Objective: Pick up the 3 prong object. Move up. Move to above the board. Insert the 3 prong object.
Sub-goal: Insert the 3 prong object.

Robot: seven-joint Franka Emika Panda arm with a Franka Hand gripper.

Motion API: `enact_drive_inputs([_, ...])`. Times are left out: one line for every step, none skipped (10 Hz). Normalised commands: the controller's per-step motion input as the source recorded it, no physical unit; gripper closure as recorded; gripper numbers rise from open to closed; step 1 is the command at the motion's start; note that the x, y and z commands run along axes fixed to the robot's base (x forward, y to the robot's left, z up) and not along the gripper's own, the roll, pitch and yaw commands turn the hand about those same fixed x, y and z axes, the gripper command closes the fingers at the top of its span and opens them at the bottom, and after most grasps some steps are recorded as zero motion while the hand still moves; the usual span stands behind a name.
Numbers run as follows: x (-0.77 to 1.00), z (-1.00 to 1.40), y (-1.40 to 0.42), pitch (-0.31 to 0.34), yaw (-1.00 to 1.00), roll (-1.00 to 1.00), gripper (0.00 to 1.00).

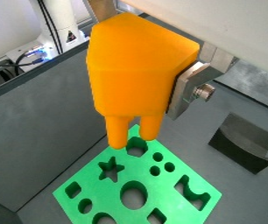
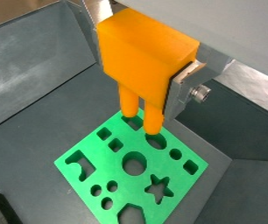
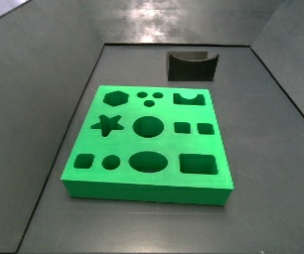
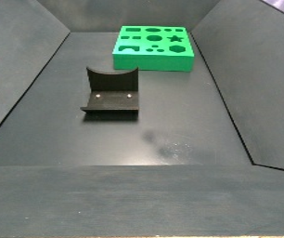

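My gripper (image 1: 146,87) is shut on the orange 3 prong object (image 1: 134,61), prongs pointing down. One silver finger (image 1: 190,83) shows pressed on its side; the opposite finger is hidden behind it. It also shows in a wrist view (image 2: 143,54) with the gripper (image 2: 146,77) and a finger (image 2: 186,84). The green board (image 1: 143,191) lies below; in a wrist view the prong tips hang over the board (image 2: 124,171) near its small round holes. In both side views the board (image 3: 148,139) (image 4: 155,45) lies flat with all holes empty, and gripper and piece are out of view.
A black block with a curved notch (image 3: 191,65) stands on the dark floor beyond the board; it shows in a side view (image 4: 109,93) and a wrist view (image 1: 244,140). Dark sloping walls (image 3: 36,60) enclose the floor.
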Motion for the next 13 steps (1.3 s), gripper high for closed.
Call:
enact_drive_inputs([0.0, 0.0, 0.0, 0.0, 0.0, 0.01, 1.0])
enact_drive_inputs([0.0, -0.16, 0.07, 0.0, -0.53, 0.12, 1.0])
enact_drive_inputs([0.0, -0.28, 0.12, 0.0, -0.84, 0.12, 1.0])
enact_drive_inputs([-0.04, -0.37, 0.2, 0.0, -0.72, 0.14, 1.0])
enact_drive_inputs([-0.11, -0.4, 0.22, 0.0, -0.7, 0.13, 1.0])
enact_drive_inputs([-0.25, -0.45, 0.3, 0.0, -0.59, 0.13, 1.0])
enact_drive_inputs([-0.54, -0.49, 0.5, 0.0, -0.27, 0.16, 1.0])
enact_drive_inputs([-0.61, -0.61, 0.64, -0.019, -0.01, 0.15, 1.0])
enact_drive_inputs([-0.52, -0.68, 0.63, -0.05, 0.02, 0.14, 1.0])
enact_drive_inputs([-0.17, -0.65, 0.55, -0.079, 0.06, 0.17, 1.0])
enact_drive_inputs([0.0, -0.59, 0.48, -0.094, 0.0, 0.15, 1.0])
enact_drive_inputs([0.13, -0.58, 0.32, -0.199, -0.04, 0.17, 1.0])
enact_drive_inputs([0.24, -0.48, 0.26, -0.261, -0.08, 0.13, 1.0])
